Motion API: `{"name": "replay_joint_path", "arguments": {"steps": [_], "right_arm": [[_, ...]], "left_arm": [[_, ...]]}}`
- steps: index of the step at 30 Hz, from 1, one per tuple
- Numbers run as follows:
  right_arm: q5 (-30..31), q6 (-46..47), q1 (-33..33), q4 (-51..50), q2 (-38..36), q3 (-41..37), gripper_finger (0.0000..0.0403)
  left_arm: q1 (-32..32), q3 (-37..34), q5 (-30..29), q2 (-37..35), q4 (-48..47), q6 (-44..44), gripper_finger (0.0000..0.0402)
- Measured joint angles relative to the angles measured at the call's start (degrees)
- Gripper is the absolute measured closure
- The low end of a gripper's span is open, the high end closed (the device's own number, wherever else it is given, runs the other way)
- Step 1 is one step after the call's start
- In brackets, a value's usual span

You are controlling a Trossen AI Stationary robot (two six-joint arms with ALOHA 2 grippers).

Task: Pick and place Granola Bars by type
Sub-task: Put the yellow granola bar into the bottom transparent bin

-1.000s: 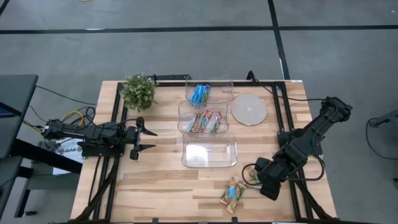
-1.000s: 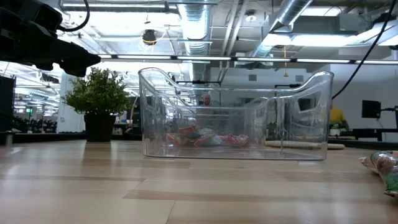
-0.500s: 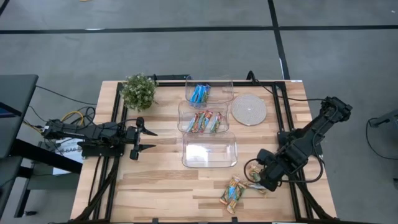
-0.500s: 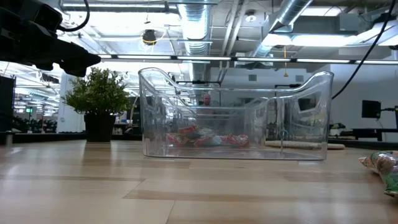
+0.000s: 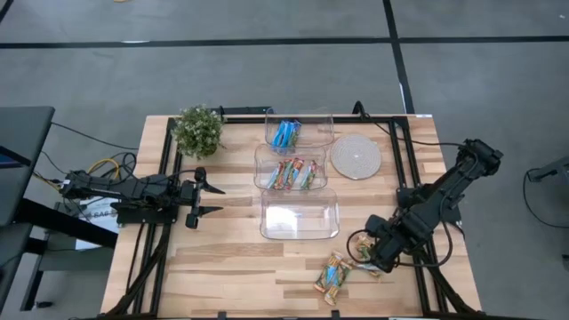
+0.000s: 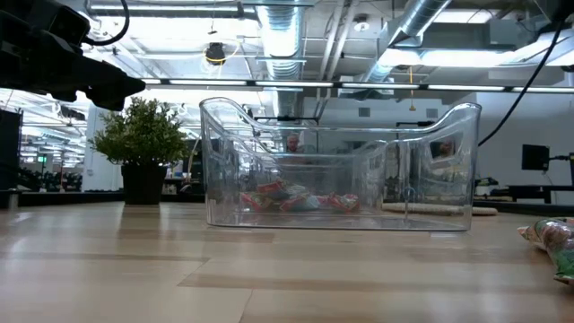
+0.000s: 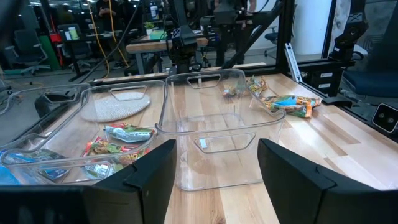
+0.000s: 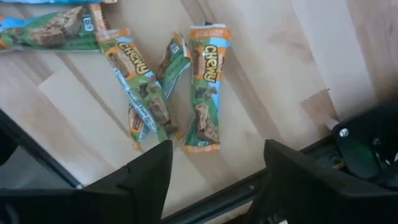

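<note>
Wooden table (image 5: 222, 262) holds, from the left, the waiting left gripper (image 5: 210, 199) with fingers spread, a plant (image 5: 197, 130), three clear tubs (image 5: 299, 213) partly hiding sorted granola bars (image 5: 293, 174), and loose "Chewy" bars (image 8: 205, 87) beneath the empty, part-open right gripper (image 5: 366, 255).

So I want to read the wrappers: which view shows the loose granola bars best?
The right wrist view: the loose granola bars fill it, lettering legible. The high view shows them small; the left wrist view distant; the low view only an edge.
</note>
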Motion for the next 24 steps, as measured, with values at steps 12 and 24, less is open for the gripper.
{"name": "replay_joint_path", "arguments": {"steps": [12,24], "right_arm": [[0.8,3.0,0.1,13.8,0.0,-12.4,0.0168],[-3.2,-1.3,-0.4,22.4,5.4,-17.6,0.0175]], "left_arm": [[0.0,0.0,0.0,0.0,0.0,0.0,0.0182],[0.0,0.0,0.0,0.0,0.0,0.0,0.0182]]}}
